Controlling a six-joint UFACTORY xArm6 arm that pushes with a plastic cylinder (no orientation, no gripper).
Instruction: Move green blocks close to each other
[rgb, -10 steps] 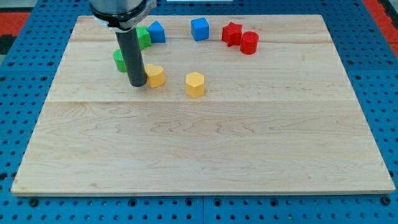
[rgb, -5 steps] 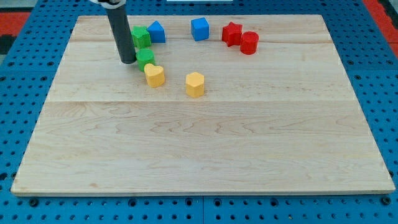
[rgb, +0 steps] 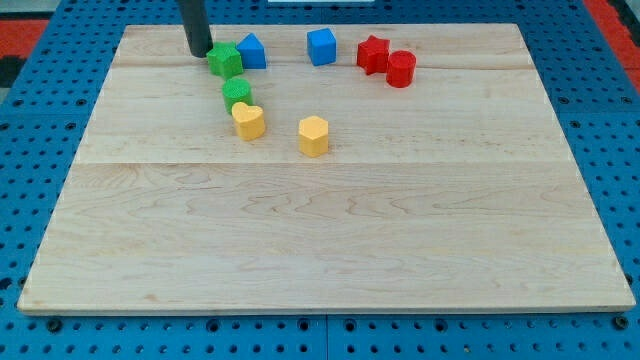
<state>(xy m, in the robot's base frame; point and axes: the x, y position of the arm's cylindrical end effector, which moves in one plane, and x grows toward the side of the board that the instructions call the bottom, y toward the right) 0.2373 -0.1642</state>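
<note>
A green star-like block (rgb: 225, 60) sits near the view's top left, touching a blue block (rgb: 251, 51) on its right. A green round block (rgb: 236, 95) lies just below it, a small gap apart, and touches a yellow heart-shaped block (rgb: 248, 121) beneath it. My tip (rgb: 200, 52) stands just left of the green star-like block, close to it or touching its left side.
A yellow hexagonal block (rgb: 313, 135) lies right of the yellow heart. A blue cube (rgb: 321, 46), a red star-like block (rgb: 373, 53) and a red cylinder (rgb: 400, 68) line the view's top. The wooden board (rgb: 320, 230) rests on a blue pegboard.
The green round block was pushed right, up against the yellow heart and below the green cube. My tip then moved up toward the view's top, to the left of the green cube.
</note>
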